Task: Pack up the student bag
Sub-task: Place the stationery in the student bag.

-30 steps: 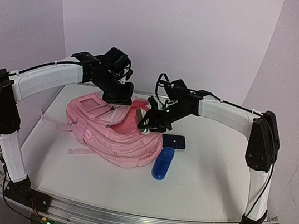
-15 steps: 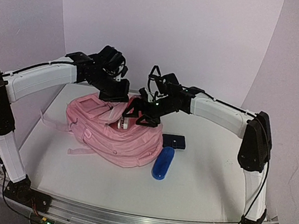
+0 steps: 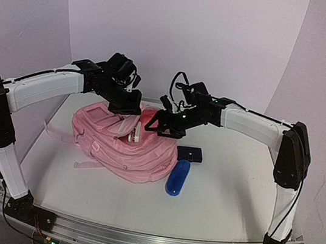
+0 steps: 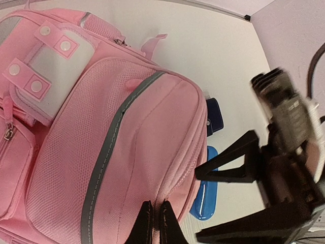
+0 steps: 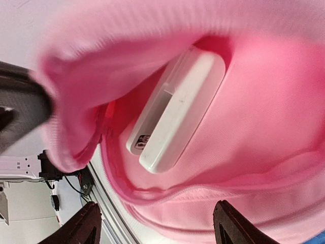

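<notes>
The student bag (image 3: 119,146) lies flat on the table, pink with white patches (image 4: 58,63). My left gripper (image 3: 126,107) is shut on the fabric beside the zip (image 4: 154,216) and holds the opening's edge up. A white oblong box (image 5: 177,109) lies inside the open compartment and shows as a white end (image 3: 137,133) from above. My right gripper (image 5: 157,226) hovers over that opening, open, with nothing between its fingers (image 5: 231,223). From above, the right gripper (image 3: 155,123) sits just right of the box.
A blue oblong case (image 3: 177,177) lies on the table against the bag's right side. A small dark blue flat object (image 3: 189,154) rests behind it. A pink strap (image 3: 57,134) trails off the bag's left side. The metal rail (image 3: 145,242) runs along the near edge.
My right gripper carried the white box left into the bag's opening, opened and let it go, then drew back slightly right. The left gripper kept its hold on the bag.
</notes>
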Controlling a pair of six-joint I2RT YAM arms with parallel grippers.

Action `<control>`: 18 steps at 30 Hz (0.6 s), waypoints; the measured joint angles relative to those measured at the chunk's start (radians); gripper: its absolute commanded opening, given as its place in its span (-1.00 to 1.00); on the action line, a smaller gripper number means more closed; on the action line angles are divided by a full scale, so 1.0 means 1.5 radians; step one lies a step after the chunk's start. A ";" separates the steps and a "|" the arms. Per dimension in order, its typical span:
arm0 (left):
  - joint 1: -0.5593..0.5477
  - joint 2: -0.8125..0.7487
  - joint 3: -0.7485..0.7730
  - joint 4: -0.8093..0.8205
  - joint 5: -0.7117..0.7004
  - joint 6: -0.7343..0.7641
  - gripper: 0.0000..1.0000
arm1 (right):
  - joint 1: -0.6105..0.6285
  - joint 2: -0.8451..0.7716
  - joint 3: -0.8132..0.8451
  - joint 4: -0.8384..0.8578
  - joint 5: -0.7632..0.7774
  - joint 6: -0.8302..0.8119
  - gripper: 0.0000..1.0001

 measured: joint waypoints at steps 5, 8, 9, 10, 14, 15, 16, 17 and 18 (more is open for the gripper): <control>0.001 0.000 -0.010 0.001 0.029 0.016 -0.85 | -0.048 -0.043 -0.049 0.004 -0.019 -0.033 0.36; 0.002 0.002 -0.010 -0.004 0.043 0.025 -0.47 | -0.064 -0.048 -0.072 0.003 -0.023 -0.045 0.36; 0.003 0.004 -0.010 -0.005 0.048 0.028 -0.35 | -0.064 -0.048 -0.077 0.001 -0.024 -0.049 0.36; 0.003 0.005 -0.009 -0.005 0.050 0.027 -0.20 | -0.063 -0.048 -0.081 -0.002 -0.026 -0.052 0.36; 0.003 0.002 -0.009 -0.013 0.051 0.029 0.07 | -0.056 -0.048 -0.081 -0.007 -0.036 -0.070 0.33; 0.003 -0.002 -0.011 -0.017 0.049 0.028 0.11 | -0.054 -0.048 -0.081 -0.007 -0.038 -0.077 0.32; 0.003 -0.011 -0.018 -0.019 0.046 0.026 0.14 | -0.052 -0.048 -0.081 -0.008 -0.039 -0.084 0.31; 0.003 -0.024 -0.029 -0.020 0.042 0.024 0.16 | -0.048 -0.049 -0.081 -0.009 -0.039 -0.094 0.29; 0.003 -0.041 -0.044 -0.022 0.035 0.020 0.17 | -0.045 -0.052 -0.082 -0.011 -0.037 -0.102 0.28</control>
